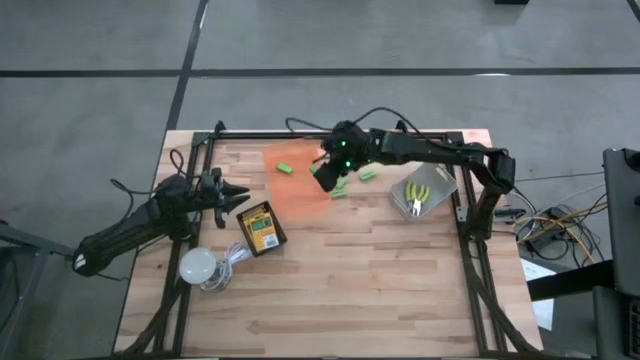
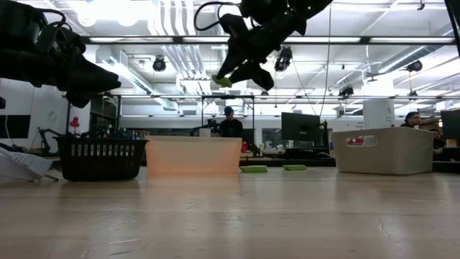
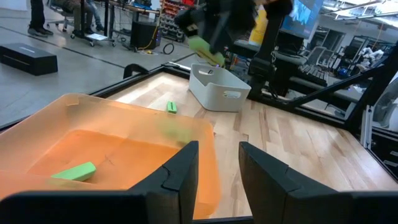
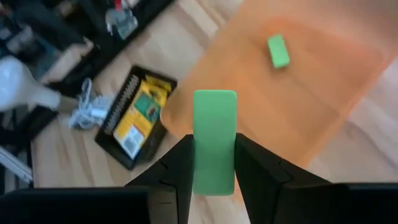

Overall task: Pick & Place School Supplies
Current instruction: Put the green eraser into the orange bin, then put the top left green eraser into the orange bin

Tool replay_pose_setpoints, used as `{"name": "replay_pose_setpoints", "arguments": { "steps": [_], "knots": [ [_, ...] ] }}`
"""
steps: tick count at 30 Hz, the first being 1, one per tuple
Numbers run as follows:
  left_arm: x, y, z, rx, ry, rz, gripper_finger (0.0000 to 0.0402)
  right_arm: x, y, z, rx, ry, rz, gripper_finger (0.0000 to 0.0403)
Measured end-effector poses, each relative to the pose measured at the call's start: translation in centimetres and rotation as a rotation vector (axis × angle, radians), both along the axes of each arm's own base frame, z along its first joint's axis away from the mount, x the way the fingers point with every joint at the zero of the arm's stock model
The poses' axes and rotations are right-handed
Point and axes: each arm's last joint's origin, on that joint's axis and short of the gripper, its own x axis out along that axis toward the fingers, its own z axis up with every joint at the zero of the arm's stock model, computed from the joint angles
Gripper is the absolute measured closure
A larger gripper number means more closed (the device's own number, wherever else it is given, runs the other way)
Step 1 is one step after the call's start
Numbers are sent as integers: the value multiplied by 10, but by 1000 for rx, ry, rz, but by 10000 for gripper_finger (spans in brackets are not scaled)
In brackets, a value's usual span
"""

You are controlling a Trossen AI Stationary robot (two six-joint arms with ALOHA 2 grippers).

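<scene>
My right gripper (image 1: pixel 326 178) hangs above the near right edge of the orange tray (image 1: pixel 290 195), shut on a green block (image 4: pixel 214 134). Another green block (image 1: pixel 285 168) lies flat inside the tray. Three more (image 1: pixel 367 174) (image 1: pixel 340 190) lie on the table just right of it. Yellow-and-green crayon boxes (image 1: pixel 262 228) sit in a black holder. Yellow-handled pliers (image 1: pixel 416 193) lie in a white bin (image 1: pixel 432 180). My left gripper (image 1: pixel 238 195) waits open at the table's left, pointing at the tray. My right gripper pinches the green block by its two long sides (image 4: pixel 198 163) between its two fingers. The fingers lie along the block, whose free end (image 4: pixel 215 99) sticks out past the fingertips. They slant down toward the tray, and the block (image 2: pixel 223 81) is lifted well clear of it.
A white bulb (image 1: pixel 197 265) with a coiled cord lies at the near left. Black frame rails (image 1: pixel 462 215) run along the table's sides. Bare wood lies across the near half of the table (image 1: pixel 360 290). People sit at desks in the room behind.
</scene>
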Motion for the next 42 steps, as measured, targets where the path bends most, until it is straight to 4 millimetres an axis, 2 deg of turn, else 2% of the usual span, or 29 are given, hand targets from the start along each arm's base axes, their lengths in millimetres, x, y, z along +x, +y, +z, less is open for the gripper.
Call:
{"name": "replay_pose_setpoints", "arguments": {
  "steps": [4, 10, 20, 25, 31, 42],
  "knots": [
    [0, 0, 0, 0, 0, 0, 282, 3, -13, -1, -13, -46, -24, 303],
    [0, 0, 0, 0, 0, 0, 282, 14, -36, -21, -13, -80, -47, 293],
    [0, 0, 0, -1, 2, 0, 282, 41, -51, -89, 64, -26, -4, 295],
    [0, 0, 0, -1, 1, 0, 282, 51, -57, -116, 54, 26, 8, 296],
    [0, 0, 0, -1, 2, 0, 282, 55, -56, -108, -119, 67, 35, 285],
    [0, 0, 0, -1, 2, 0, 282, 55, -57, -104, -147, 88, 41, 273]
  ]
}}
